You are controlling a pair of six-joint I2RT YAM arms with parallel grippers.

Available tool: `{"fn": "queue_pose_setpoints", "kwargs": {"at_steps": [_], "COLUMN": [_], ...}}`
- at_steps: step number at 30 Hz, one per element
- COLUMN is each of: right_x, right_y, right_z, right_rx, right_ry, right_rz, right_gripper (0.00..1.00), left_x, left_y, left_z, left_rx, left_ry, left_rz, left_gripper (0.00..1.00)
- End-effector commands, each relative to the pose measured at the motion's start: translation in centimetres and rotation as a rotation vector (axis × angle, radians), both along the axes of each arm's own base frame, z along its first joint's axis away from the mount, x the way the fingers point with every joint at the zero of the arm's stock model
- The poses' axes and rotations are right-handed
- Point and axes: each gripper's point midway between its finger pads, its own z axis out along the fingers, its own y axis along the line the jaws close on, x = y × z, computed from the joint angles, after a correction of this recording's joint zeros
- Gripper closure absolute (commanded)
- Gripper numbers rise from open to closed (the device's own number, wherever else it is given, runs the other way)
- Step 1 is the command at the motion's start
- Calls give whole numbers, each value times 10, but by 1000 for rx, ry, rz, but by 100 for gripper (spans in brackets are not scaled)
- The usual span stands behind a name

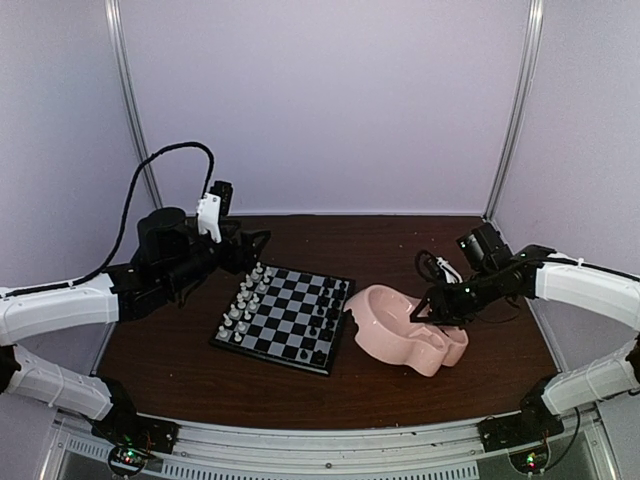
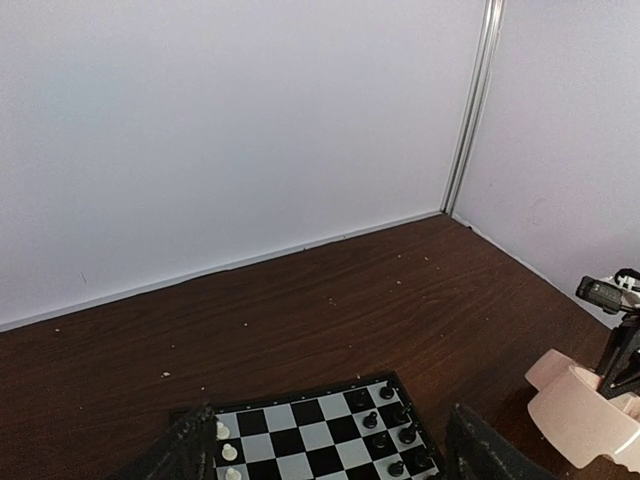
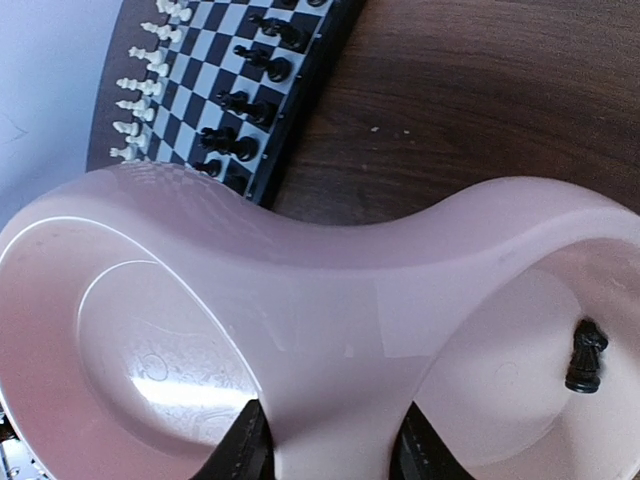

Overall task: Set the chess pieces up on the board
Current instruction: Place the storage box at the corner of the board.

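1 board; 1 pink dish; 1 black piece inside; 2 arms.

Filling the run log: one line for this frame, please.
left gripper: open, at board's far-left edge | right gripper: fingers straddle pink dish divider | one black piece left in dish | rest on board

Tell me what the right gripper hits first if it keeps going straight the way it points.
The table. In the wrist view the right gripper already grips the ridge between the two bowls, one finger on each side, so it would likely meet the table first. A black piece lies off to the side.
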Motion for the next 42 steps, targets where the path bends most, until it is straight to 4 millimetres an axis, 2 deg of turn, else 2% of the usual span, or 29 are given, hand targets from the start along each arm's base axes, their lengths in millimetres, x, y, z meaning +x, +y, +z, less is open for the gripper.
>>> {"fn": "queue_pose_setpoints", "kwargs": {"at_steps": [1,4,15,18,23,27,30,34,37,42], "right_x": [-1,-4,-11,-12,-15,-17,-17,-19,-13,1], "right_y": [-28,-34,-26,-19,-13,-15,-14,-14,-25,-63], "right_z": [-3,-19,-68,-76,-84,-78,-62,-36,-22,-33], "right_rx": [-172,-257,-518,-574,-618,-615,-577,-509,-489,-550], "right_ry": [-44,-31,-75,-97,-102,-116,-151,-204,-235,-200], "right_rz": [-38,-28,64,82,115,115,108,90,30,-129], "right_gripper": [80,80,76,73,64,49,43,42,46,51], "left_x": [5,7,13,14,14,14,14,14,14,14], "left_y": [0,-2,-10,-11,-12,-12,-12,-11,-10,-9], "left_z": [9,8,6,7,7,6,6,4,5,3], "left_rx": [-6,-3,5,4,4,6,7,12,13,23], "left_ry": [-31,-27,-15,-14,-13,-11,-10,-10,-12,-14], "left_rz": [9,7,-2,-4,-5,-5,-5,-1,3,9], "left_gripper": [21,21,21,21,21,21,21,21,21,21]}}
